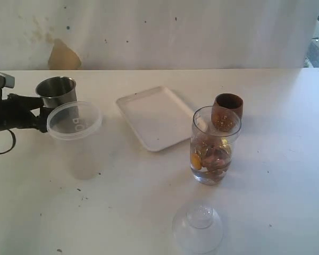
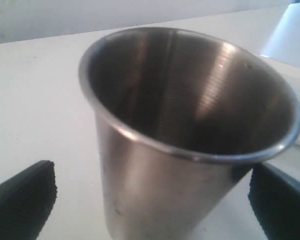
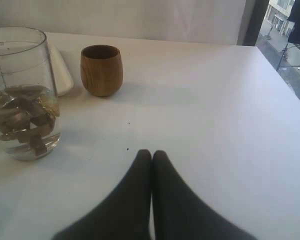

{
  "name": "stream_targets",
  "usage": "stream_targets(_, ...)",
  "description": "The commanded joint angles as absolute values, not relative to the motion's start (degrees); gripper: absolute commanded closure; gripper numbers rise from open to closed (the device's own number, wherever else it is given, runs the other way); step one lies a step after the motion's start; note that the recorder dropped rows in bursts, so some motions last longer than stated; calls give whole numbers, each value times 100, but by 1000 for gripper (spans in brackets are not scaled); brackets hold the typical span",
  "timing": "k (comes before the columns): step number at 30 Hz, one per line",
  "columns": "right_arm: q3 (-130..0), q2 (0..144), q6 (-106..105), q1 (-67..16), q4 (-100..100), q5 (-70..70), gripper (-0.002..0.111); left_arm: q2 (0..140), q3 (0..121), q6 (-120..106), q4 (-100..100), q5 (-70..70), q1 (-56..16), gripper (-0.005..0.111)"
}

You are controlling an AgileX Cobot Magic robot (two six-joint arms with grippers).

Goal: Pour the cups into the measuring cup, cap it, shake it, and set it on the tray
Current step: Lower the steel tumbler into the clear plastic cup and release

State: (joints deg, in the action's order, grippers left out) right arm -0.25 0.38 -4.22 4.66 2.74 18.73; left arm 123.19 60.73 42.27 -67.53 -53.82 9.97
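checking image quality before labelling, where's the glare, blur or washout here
Left wrist view: the steel tumbler fills the frame, slightly soft, with bright streaks on its inner wall. Exterior view: the clear dome lid nearly vanishes against the white table. Right wrist view: the measuring cup is fairly sharp; the right tool blurs up close.

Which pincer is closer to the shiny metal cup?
Left. The left pincer is open with a finger on each side of the metal cup. The right pincer, shut, is away on the wooden cup's side.

Stained white wall (image 1: 202, 32) behind scuffed white table (image 1: 287, 202)
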Motion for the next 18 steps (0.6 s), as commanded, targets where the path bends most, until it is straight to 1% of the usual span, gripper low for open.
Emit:
stream_targets(1,0,0,-420,443,297,1817,108,11996,6064,5150,-7366,-5205,1128,2)
stream_targets(6,0,0,-420,443,297,1817,108,11512,6017,5959,-7988,-4570,1128,2)
stream_targets(9,0,0,-420,443,297,1817,108,11056,5726,5887,-7912,-4225,1128,3)
stream_targets(11,0,0,-420,443,297,1817,108,10740,5530,5756,-7836,-3925,1128,9)
stream_targets(13,0,0,-420,443,297,1817,108,10414,5359,5651,-7822,-3650,1128,23)
stream_targets(14,0,0,-420,443,297,1817,108,10224,5260,5604,-7822,-3567,1128,34)
stream_targets(16,0,0,-420,443,297,1817,108,9834,5095,5636,-7832,-3365,1128,59)
stream_targets(18,0,0,-420,443,297,1817,108,9412,4916,6021,-7910,-3280,1128,93)
